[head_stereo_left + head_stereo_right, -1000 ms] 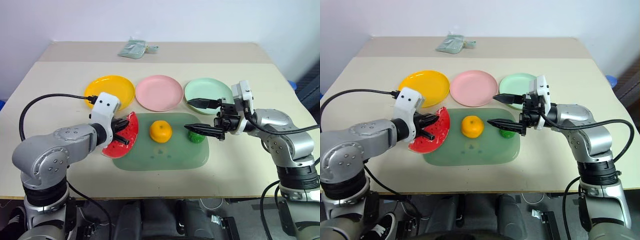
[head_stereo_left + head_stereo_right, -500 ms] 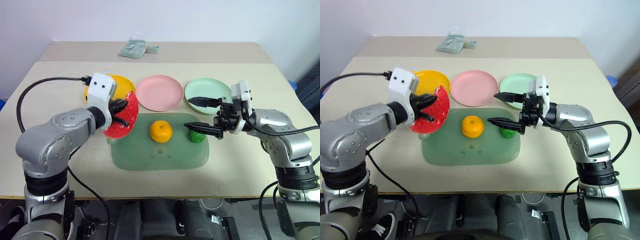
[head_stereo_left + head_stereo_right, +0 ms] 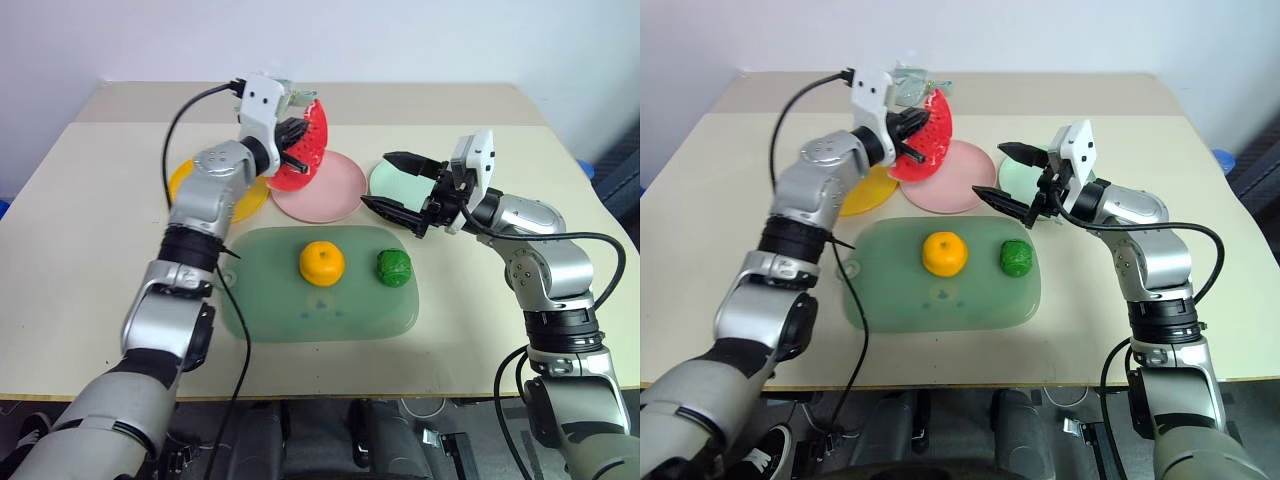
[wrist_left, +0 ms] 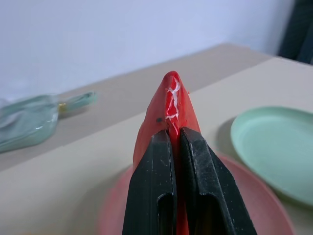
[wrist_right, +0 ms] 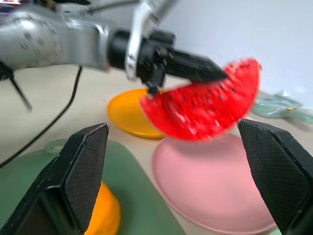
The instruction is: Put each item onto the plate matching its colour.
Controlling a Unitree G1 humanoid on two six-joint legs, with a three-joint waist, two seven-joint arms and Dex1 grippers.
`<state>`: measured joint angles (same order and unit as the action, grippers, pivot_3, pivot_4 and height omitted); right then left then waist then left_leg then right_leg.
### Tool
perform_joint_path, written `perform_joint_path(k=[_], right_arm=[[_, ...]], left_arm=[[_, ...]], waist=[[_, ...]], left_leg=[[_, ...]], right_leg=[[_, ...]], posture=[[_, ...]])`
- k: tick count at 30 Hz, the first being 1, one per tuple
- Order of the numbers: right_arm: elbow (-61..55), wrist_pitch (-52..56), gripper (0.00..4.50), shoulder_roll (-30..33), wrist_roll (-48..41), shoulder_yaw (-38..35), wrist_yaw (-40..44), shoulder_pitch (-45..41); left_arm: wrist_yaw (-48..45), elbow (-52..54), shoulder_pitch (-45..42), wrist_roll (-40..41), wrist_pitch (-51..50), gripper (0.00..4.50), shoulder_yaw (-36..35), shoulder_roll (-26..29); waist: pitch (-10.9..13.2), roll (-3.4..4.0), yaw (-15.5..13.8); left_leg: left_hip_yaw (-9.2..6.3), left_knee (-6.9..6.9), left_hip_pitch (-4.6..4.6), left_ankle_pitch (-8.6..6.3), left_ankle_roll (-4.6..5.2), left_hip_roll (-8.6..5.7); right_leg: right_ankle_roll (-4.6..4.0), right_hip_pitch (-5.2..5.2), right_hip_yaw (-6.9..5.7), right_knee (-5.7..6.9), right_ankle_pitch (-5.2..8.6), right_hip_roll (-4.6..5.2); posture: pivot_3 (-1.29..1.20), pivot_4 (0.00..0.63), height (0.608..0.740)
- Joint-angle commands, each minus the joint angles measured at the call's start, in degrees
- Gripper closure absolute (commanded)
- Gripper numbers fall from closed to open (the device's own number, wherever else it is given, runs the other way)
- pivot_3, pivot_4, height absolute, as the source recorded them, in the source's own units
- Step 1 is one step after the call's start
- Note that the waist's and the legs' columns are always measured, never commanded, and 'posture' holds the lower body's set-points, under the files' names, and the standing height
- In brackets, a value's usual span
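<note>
The left tool [image 3: 296, 152] is gripping the watermelon slice [image 3: 306, 148], its two black fingers [image 4: 155, 196] pressed together on the red flesh. The slice is hanging in the air above the far left edge of the pink plate [image 3: 335, 188], tilted up on edge, with its rind curving away from the arm. From the left wrist camera the slice is sticking up thin and red between the fingers, with the pink plate below it and the mint green plate [image 4: 279, 147] off to one side.

The right tool [image 3: 402, 188] is hovering with its fingers wide apart and nothing between them, over the near left rim of the mint green plate [image 3: 405, 182], pointing toward the pink plate. Its lower finger is well clear of the counter [image 3: 90, 210].

The tangerine [image 3: 321, 262] and the dark green vegetable [image 3: 394, 268] are sitting side by side, apart from each other, on the pale green cutting mat [image 3: 300, 312], in front of the row of plates. The yellow plate [image 3: 242, 195] is lying at the left end of the row, partly hidden behind the left arm, with the pink plate in the middle and the mint green one at the right. A crumpled, pale greenish bag [image 4: 29, 120] is lying at the far side of the counter, behind the plates.
</note>
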<state>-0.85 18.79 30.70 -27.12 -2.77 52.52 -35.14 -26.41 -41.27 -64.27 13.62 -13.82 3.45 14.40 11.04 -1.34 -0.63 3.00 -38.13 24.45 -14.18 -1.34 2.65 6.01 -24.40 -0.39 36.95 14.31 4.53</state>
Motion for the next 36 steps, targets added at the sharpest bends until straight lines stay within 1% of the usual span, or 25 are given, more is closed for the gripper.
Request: perform_joint_path(k=[1, 4, 7, 9, 10, 15, 16, 17, 19, 23, 26, 28, 31, 32, 34, 35, 36], right_arm=[[-2.27, -1.16, 0.16, -0.13, 1.7, -1.58, -3.64, 0.63], [-2.57, -2.39, 0.16, -0.07, 3.81, -1.63, -6.25, 1.44], [-3.56, -1.83, 0.16, 0.06, 3.27, -1.99, -6.61, 2.11], [-3.64, -1.45, 0.16, -0.01, 2.95, -2.16, -6.83, 2.13], [-3.66, -1.36, 0.16, -0.04, 2.91, -2.12, -6.87, 2.11], [-3.09, -1.76, 0.16, -0.58, 3.12, -1.35, -6.54, 1.53], [-2.9, -1.88, 0.16, -0.74, 3.14, -1.25, -6.49, 1.39], [-2.84, -1.93, 0.16, -0.93, 3.02, -1.2, -6.4, 1.25], [-2.74, -1.91, 0.16, -1.18, 2.94, -1.08, -6.29, 1.03], [-2.34, -1.89, 0.16, -1.37, 2.87, -1.1, -5.89, 0.58], [-2.08, -1.88, 0.16, -1.4, 2.82, -1.18, -5.59, 0.37], [-2.01, -1.84, 0.16, -1.42, 2.81, -1.1, -5.35, 0.23], [-2.12, -1.51, 0.16, -1.12, 2.35, -1.05, -4.09, 0.39], [-2.24, -0.54, 0.16, -0.4, 1.57, -1.12, -2.69, 0.76], [-2.8, 0.69, 0.16, 1.72, 0.5, -1.08, 0.85, 1.92], [-3.13, 0.98, 0.16, 2.85, 0.18, -0.99, 2.63, 2.55], [-3.47, 3.83, 0.16, 4.86, -2.29, -1.72, 5.49, 3.4]], left_arm=[[-1.45, -10.61, -4.03, -2.29, 8.85, 4.49, -1.21, -2.59], [-3.12, -15.3, -5.15, -3.41, 12.42, 4.49, -1.56, -3.4], [-5.99, -17.36, -5.89, -2.2, 12.11, 4.49, -3.24, -3.92], [-6.07, -18.2, -6.08, -3.4, 13.1, 3.77, -3.24, -3.66], [-6.14, -18.24, -6.21, -3.64, 13.39, 3.5, -3.48, -3.62], [-8.5, -15.61, -5.66, -2.99, 13.02, 1.07, -4.69, -2.83], [-8.97, -14.42, -5.2, -3.08, 13.19, 0.51, -4.69, -2.35], [-9.78, -11.97, -4.5, -2.44, 12.71, 0.05, -5.18, -1.76], [-11.89, -5.96, -2.72, -0.86, 11.12, 0.05, -6.05, -0.53], [-18.6, 10.17, 3.07, 4.29, 2.35, 0.05, -7.06, 3.34], [-21.58, 19.22, 7.26, 7.1, -1.93, 0.05, -7.73, 6.24], [-26.85, 25.34, 10.59, 11.72, -8.34, 0.05, -8.15, 9.43], [-34.26, 32.57, 15.67, 16.85, -14.31, 0.05, -7.72, 14.06], [-37.64, 35.58, 18.3, 18.36, -16.84, 0.05, -6.77, 16.59], [-41.49, 39.47, 21.82, 19.64, -19.73, 0.05, -5.06, 19.71], [-42.27, 40.64, 22.88, 19.78, -20.32, 0.05, -4.43, 20.5], [-42.57, 41.54, 24.06, 19.6, -20.89, 0.05, -3.36, 20.79]], waist=[[0.0, 0.0, -0.01], [0.0, 0.0, 0.14], [0.0, 0.0, 0.18], [0.0, 0.0, 0.08], [0.0, 0.0, 0.06], [0.0, 0.0, 0.0], [0.0, 0.0, 0.01], [0.0, 0.0, 0.02], [0.01, 0.0, 0.15], [0.01, 0.01, 0.43], [0.01, 0.02, 0.73], [0.01, 0.01, 1.0], [0.01, 0.02, 1.31], [0.01, 0.02, 1.32], [0.02, 0.04, 1.4], [0.02, 0.04, 1.16], [0.02, 0.04, 0.92]], left_leg=[[0.0, 0.0, 0.0, 0.0, 0.0, 0.0], [0.01, 0.0, 0.0, 0.0, 0.0, 0.0], [0.01, 0.01, 0.01, 0.0, 0.0, 0.01], [0.01, 0.01, 0.02, 0.0, 0.0, 0.01], [0.01, 0.01, 0.02, 0.0, 0.0, 0.01], [0.01, 0.0, 0.02, 0.0, 0.0, 0.01], [0.01, 0.0, 0.02, 0.0, 0.0, 0.01], [0.01, 0.0, 0.02, 0.0, 0.0, 0.01], [0.0, 0.01, 0.02, 0.0, 0.0, 0.01], [0.0, 0.03, 0.01, 0.0, -0.01, 0.04], [0.0, 0.03, -0.01, 0.01, -0.01, 0.05], [-0.01, 0.02, 0.0, 0.01, -0.02, 0.05], [-0.03, 0.01, 0.0, 0.01, -0.02, 0.06], [-0.03, 0.02, 0.0, 0.01, -0.02, 0.06], [-0.03, 0.02, -0.01, 0.01, -0.02, 0.08], [-0.03, 0.03, -0.01, 0.01, -0.01, 0.07], [-0.03, 0.02, -0.01, 0.01, -0.01, 0.07]], right_leg=[[0.0, 0.0, 0.0, 0.0, 0.0, 0.0], [0.0, -0.01, 0.0, 0.01, 0.0, 0.0], [0.0, -0.05, 0.0, 0.04, 0.0, 0.0], [0.0, -0.05, 0.0, 0.05, 0.0, 0.0], [0.01, -0.05, 0.0, 0.05, 0.0, 0.0], [0.01, -0.05, 0.0, 0.06, 0.0, 0.0], [0.01, -0.05, 0.0, 0.06, 0.0, 0.0], [0.01, -0.05, 0.0, 0.06, 0.0, 0.0], [0.01, -0.05, 0.0, 0.06, 0.0, 0.0], [0.01, -0.05, 0.0, 0.09, 0.0, -0.01], [0.01, -0.05, 0.01, 0.12, 0.0, -0.02], [0.0, -0.05, 0.01, 0.13, 0.0, -0.01], [0.0, -0.04, 0.01, 0.14, 0.0, -0.01], [0.0, -0.04, 0.01, 0.13, 0.0, -0.01], [-0.01, -0.04, 0.01, 0.13, 0.01, -0.02], [-0.01, -0.04, 0.02, 0.13, 0.01, -0.02], [-0.01, -0.04, 0.01, 0.13, 0.01, -0.02]], posture=[[0.0, 0.15, 0.74], [0.0, 0.15, 0.74], [0.0, 0.15, 0.74], [0.0, 0.15, 0.74], [0.0, 0.15, 0.74], [0.0, 0.15, 0.74], [0.0, 0.15, 0.74], [0.0, 0.15, 0.74], [0.0, 0.15, 0.74], [0.0, 0.15, 0.74], [0.0, 0.15, 0.74], [0.0, 0.15, 0.74], [0.0, 0.15, 0.74], [0.0, 0.15, 0.74], [0.0, 0.15, 0.74], [0.0, 0.15, 0.74], [0.0, 0.15, 0.74]])
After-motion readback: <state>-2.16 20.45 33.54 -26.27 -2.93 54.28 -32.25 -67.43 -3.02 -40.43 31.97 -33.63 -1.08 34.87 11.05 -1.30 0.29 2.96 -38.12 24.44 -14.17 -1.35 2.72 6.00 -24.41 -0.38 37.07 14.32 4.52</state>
